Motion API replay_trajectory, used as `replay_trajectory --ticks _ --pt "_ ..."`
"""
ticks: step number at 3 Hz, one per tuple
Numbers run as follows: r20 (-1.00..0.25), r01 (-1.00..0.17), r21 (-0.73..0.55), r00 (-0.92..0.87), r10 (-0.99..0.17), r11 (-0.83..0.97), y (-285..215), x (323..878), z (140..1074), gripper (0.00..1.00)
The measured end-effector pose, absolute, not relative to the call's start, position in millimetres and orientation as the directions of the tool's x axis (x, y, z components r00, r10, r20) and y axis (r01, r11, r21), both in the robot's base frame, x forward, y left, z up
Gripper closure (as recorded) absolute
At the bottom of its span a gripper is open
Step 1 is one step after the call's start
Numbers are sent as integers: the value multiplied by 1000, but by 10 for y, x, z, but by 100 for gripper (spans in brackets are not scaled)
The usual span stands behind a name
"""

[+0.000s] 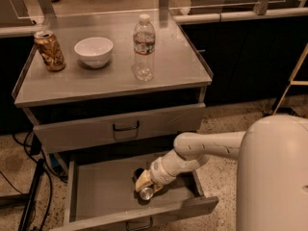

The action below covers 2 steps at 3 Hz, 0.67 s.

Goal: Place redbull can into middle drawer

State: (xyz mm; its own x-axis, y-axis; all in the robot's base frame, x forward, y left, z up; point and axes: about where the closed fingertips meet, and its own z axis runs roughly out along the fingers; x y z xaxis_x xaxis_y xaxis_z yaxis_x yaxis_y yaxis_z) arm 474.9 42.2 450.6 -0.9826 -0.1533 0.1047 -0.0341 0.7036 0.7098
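Observation:
The middle drawer (98,191) is pulled open below the cabinet, showing its plain grey inside. My gripper (144,184) reaches down into it from the right, near the drawer's middle. The redbull can (146,193) is right at the gripper inside the drawer, tilted, its round silver end facing me. Most of its body is hidden by the gripper. I cannot tell whether the can rests on the drawer floor.
The closed drawer front (120,129) sits above the open one. On the cabinet top stand a brown-gold can (49,50), a white bowl (94,51) and a water bottle (144,47). Cables (29,177) run on the floor at left. My white body (274,177) fills the lower right.

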Motion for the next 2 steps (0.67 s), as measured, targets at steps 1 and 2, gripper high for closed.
replay_trajectory --ticks 1,2 --pt "92 -26 697 -988 -125 717 437 4836 4456 100" --pt "98 8 670 -992 -78 742 378 4881 4342 100"
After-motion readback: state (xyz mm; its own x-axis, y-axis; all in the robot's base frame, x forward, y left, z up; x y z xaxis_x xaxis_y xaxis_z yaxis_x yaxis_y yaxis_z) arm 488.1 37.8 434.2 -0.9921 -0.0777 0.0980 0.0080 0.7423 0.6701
